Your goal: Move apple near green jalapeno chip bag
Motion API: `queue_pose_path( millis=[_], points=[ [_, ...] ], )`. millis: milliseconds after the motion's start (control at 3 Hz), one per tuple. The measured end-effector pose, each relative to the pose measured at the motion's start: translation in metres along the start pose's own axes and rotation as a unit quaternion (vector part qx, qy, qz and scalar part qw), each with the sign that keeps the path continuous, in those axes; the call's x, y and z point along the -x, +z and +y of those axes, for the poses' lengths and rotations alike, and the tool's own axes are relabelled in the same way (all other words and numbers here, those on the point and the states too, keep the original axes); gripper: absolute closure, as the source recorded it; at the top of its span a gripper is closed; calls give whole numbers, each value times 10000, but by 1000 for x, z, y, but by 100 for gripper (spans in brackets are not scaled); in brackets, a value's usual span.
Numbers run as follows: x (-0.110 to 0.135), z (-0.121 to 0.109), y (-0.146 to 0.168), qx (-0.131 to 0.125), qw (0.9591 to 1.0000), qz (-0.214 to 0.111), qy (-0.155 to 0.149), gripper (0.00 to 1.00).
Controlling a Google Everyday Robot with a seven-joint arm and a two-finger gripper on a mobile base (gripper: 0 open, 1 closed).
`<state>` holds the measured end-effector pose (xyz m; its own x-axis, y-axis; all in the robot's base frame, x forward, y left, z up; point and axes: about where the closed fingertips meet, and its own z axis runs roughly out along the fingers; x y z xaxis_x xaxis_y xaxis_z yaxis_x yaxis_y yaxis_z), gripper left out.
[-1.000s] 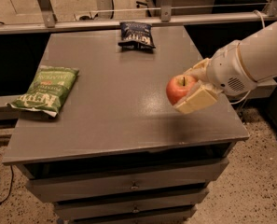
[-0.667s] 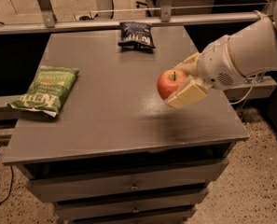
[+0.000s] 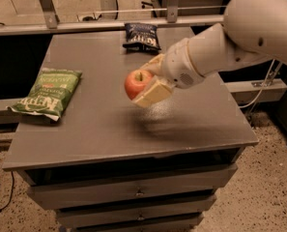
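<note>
The red-orange apple (image 3: 137, 83) is held in the air above the middle of the grey table (image 3: 109, 129). My gripper (image 3: 144, 81) is shut on the apple, with one cream finger on its near side and one behind it. The white arm reaches in from the upper right. The green jalapeno chip bag (image 3: 48, 93) lies flat at the table's left edge, well to the left of the apple.
A smaller dark blue chip bag (image 3: 141, 36) lies at the table's far edge. The table has drawers below its front edge. A metal rail runs behind the table. Cables lie on the floor at the left.
My gripper has carried the apple to the left, from the right part of the table toward its middle. Both chip bags have stayed in place.
</note>
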<state>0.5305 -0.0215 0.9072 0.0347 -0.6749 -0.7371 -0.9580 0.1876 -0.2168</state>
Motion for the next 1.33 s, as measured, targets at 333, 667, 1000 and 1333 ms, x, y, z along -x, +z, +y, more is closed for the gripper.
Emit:
queue_pose_path(
  millis=[333,667,1000,1333],
  points=[
    [15,-12,48,165,9996,-195,-152,100],
    [30,-28,89,281,9986,-362,-266,100],
    [47,-39,115,376,9974,-484,-367,100],
    [53,-42,139,504,9967,-515,-362,100]
  ],
)
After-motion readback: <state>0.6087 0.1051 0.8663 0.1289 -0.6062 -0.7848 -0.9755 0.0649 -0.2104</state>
